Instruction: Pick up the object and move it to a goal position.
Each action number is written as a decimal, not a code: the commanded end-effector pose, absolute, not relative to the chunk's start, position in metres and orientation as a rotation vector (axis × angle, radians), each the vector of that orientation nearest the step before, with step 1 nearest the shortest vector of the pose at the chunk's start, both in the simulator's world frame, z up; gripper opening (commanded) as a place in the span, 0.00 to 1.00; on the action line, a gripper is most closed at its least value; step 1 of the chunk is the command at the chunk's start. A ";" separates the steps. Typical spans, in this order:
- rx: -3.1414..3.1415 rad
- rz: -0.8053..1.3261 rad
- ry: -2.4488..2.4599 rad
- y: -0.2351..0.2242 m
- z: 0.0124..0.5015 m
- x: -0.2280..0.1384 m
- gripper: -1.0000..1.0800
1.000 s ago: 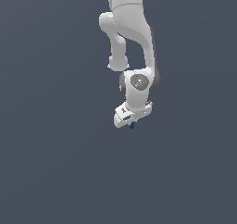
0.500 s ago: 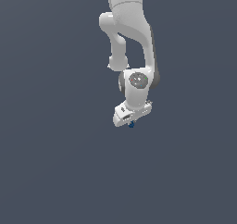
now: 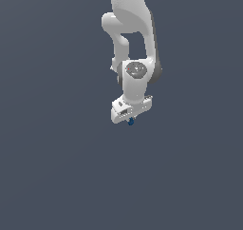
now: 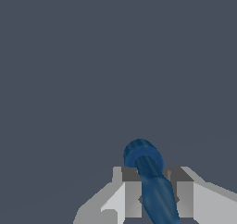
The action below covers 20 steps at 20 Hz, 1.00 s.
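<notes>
Dark blue object [image 4: 152, 186] sits clamped between the white gripper [image 4: 155, 190] jaws; no writing shows.

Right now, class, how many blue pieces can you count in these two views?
1. The blue piece sits between the fingers of the gripper, poking out beneath the gripper in the exterior view. No others are visible.

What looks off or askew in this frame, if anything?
Only a small thing: the blue piece sits between the end effector fingers at a slant, not square to them, its rounded end poking out past the tips. In the exterior view it barely shows. Nothing else stands out.
</notes>
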<state>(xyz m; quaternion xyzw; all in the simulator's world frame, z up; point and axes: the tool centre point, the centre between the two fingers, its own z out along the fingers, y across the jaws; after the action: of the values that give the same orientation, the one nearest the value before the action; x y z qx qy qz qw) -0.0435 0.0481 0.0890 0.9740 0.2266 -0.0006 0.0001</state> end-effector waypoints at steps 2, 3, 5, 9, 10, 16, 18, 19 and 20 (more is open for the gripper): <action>3.060 0.000 0.711 0.034 0.115 -0.050 0.00; 3.060 0.000 0.711 0.029 0.123 -0.053 0.00; 3.060 0.000 0.711 0.019 0.142 -0.058 0.00; 3.061 0.000 0.712 -0.002 0.181 -0.068 0.00; 3.061 0.001 0.712 -0.008 0.191 -0.071 0.00; 3.063 0.002 0.713 -0.043 0.256 -0.088 0.00; 3.063 0.002 0.713 -0.055 0.277 -0.093 0.00; 3.063 0.002 0.713 -0.060 0.288 -0.096 0.00; 3.064 0.002 0.713 -0.066 0.299 -0.099 0.00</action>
<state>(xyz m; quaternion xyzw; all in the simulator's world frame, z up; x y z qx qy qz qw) -0.0937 -0.0576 0.2823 0.9740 0.2265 0.0009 -0.0013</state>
